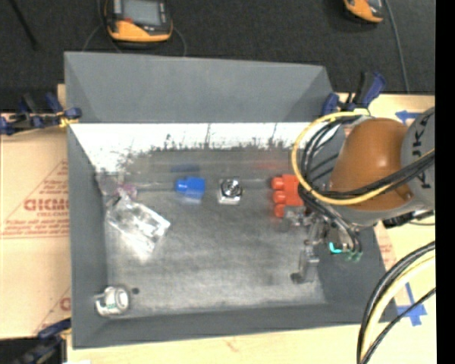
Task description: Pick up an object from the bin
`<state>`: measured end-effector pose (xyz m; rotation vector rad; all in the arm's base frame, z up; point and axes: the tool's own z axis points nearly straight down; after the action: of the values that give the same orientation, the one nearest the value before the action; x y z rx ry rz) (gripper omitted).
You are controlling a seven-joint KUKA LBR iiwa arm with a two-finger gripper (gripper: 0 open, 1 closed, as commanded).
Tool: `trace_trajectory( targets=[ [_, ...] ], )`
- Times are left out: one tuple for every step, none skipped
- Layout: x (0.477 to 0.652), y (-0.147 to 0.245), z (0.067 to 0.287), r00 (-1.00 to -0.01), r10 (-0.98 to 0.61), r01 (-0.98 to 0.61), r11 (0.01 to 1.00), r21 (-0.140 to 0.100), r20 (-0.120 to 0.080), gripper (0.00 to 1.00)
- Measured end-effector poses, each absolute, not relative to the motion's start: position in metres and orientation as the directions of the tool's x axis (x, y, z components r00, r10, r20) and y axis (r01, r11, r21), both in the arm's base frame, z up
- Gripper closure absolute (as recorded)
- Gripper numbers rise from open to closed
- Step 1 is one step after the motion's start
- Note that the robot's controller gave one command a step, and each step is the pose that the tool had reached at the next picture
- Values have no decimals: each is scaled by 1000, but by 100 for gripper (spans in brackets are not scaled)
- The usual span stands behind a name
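Note:
My gripper [304, 267] hangs low at the right end of the bin, close to the right wall and over bare floor. Nothing shows in it. The nearest thing is an orange-red block [285, 194], lying up and to the left of the gripper near the back wall. Left of the block sits a small shiny silver metal piece [229, 190]. Further left along the same row is a blue block [188, 188].
A crumpled clear plastic piece [137, 223] lies at the left side of the bin. A small round silver cap-like thing [112, 300] rests in the front left corner. The arm's orange dome and looped cables cover the bin's right back corner.

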<state>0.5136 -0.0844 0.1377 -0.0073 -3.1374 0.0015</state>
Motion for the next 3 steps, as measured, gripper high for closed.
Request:
trace_trajectory(
  targets=[
    [503,-149,79,-998,-57,-57,998,-3,2,0],
    [474,-162,98,-926,-377,-377,926,-3,-4,0],
    [479,-158,74,-848,-530,-530,848,-4,-15,0]
  ],
)
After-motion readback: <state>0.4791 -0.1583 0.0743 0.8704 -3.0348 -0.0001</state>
